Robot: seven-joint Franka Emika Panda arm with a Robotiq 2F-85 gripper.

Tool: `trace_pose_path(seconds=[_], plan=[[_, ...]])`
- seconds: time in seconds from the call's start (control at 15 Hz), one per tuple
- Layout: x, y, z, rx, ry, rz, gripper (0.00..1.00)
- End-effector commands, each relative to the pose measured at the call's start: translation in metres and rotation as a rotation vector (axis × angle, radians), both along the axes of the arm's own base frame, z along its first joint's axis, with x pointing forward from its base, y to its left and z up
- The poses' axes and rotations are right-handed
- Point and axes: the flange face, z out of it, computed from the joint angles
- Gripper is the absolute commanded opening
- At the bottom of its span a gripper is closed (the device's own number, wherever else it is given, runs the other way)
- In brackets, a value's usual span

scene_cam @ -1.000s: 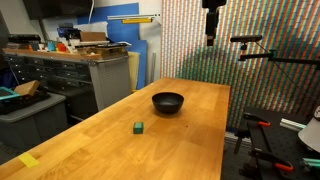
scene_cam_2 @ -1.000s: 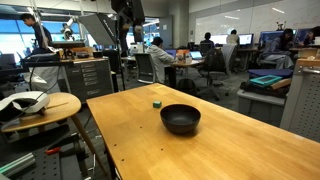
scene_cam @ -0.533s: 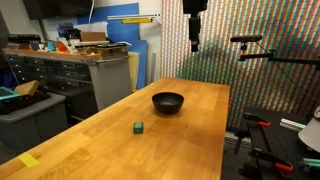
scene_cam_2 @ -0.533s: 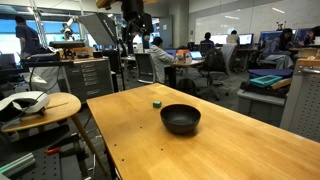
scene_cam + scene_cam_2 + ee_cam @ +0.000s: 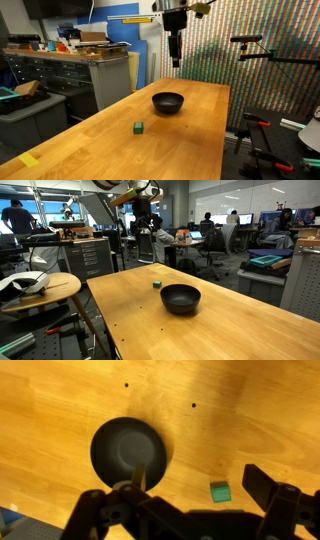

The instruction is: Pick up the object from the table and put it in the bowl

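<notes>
The tiny dark green block (image 5: 138, 127) sits on the light wooden table (image 5: 120, 150), apart from the glossy black bowl (image 5: 168, 102). Both also show in the other exterior view, the block (image 5: 157, 282) beyond the bowl (image 5: 180, 299). My gripper (image 5: 175, 55) hangs high above the far end of the table, open and empty; it also shows in an exterior view (image 5: 147, 230). In the wrist view the bowl (image 5: 128, 452) lies far below, the block (image 5: 220, 491) to its right, and the open fingers (image 5: 175, 495) frame the bottom edge.
A flat yellow piece (image 5: 28, 160) lies near the table's front corner. A grey metal workbench (image 5: 70, 70) stands beside the table. A round side table (image 5: 35, 285) with a white item stands close by. A stand with red clamps (image 5: 258, 48) is off the table's other side.
The arm has swung sideways over the far end of the table and the gripper has come lower. The block and bowl have not moved.
</notes>
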Motion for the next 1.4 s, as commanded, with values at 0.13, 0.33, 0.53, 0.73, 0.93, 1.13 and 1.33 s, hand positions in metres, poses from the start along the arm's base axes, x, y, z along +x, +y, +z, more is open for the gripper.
trace_pose_path(seconds=[0.13,0.33,0.53,0.73,0.93,1.13,1.33], plan=[[0.027,0.034,-0.048,0.022,-0.022,0.080,1.00],[0.030,0.056,-0.071,0.021,-0.027,0.121,1.00],[0.036,0.076,-0.088,0.031,-0.039,0.157,1.00],[0.042,0.089,-0.105,0.048,-0.039,0.177,1.00],[0.049,0.096,-0.124,0.062,-0.048,0.197,1.00],[0.055,0.100,-0.142,0.079,-0.066,0.225,1.00],[0.059,0.103,-0.154,0.104,-0.082,0.253,1.00]])
